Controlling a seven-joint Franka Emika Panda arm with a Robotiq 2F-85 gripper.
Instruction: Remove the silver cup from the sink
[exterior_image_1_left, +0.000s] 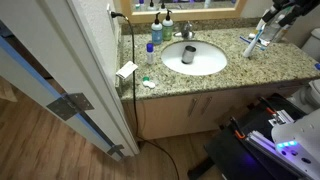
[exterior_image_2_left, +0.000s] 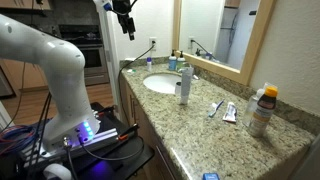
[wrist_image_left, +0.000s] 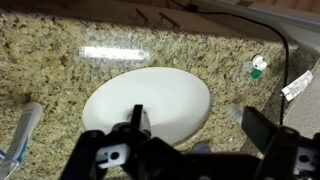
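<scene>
High at the left in an exterior view, the gripper (exterior_image_2_left: 126, 30) hangs well above the desk (exterior_image_2_left: 230, 135), over the sink (exterior_image_2_left: 160, 83). Wrist view: fingers (wrist_image_left: 262, 128) spread wide, holding nothing. In an exterior view, the silver cup (exterior_image_1_left: 188, 54) stands upright inside the sink, near its centre.

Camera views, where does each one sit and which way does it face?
Exterior view: high by the door, looking down on the sink holding the silver cup; arm top right.
Exterior view: off the counter's end, looking along it toward the sink and mirror; white arm and gripper upper left.
Wrist view: above the sink, facing down; open gripper along the bottom.
Shared: all three show the sink.
</scene>
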